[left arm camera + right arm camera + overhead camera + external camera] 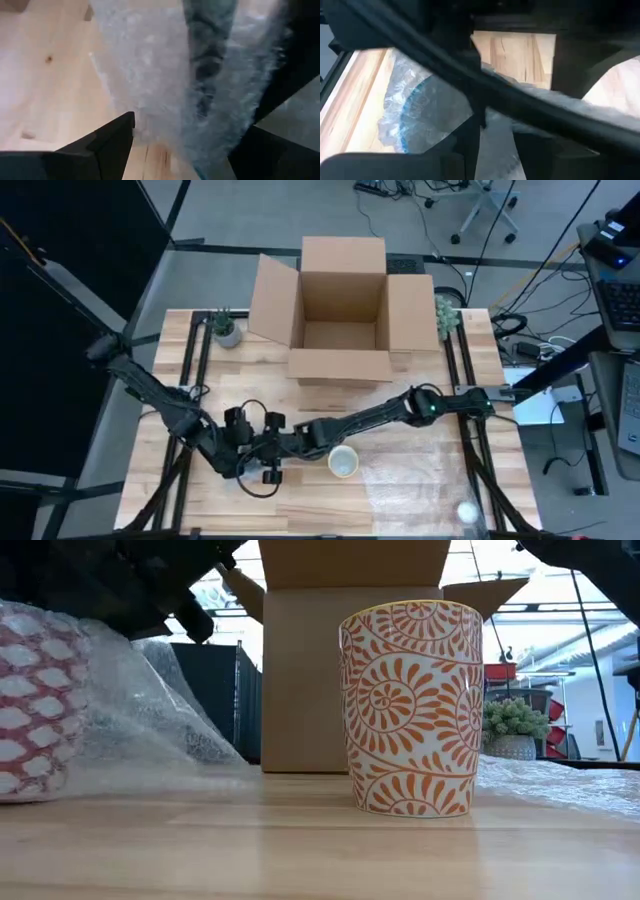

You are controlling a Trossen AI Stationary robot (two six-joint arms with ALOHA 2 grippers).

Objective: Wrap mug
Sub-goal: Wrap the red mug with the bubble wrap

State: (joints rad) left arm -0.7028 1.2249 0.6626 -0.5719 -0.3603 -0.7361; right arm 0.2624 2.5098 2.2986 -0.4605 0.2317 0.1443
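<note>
The mug [343, 462] stands upright on the table [420, 450] at about 6 o'clock from the box [340, 310], well apart from it, with bare wood between. It is white with orange spiral and leaf patterns, and its mouth is open to the top. Bubble wrap [420, 480] lies at 3 o'clock of the mug, reaching toward the near table edge. The left gripper [245, 442] and right gripper [285, 442] meet at 9 o'clock of the mug, close together. The left fingers [107, 137] stand apart with wrap between them. For the right gripper I cannot tell.
</note>
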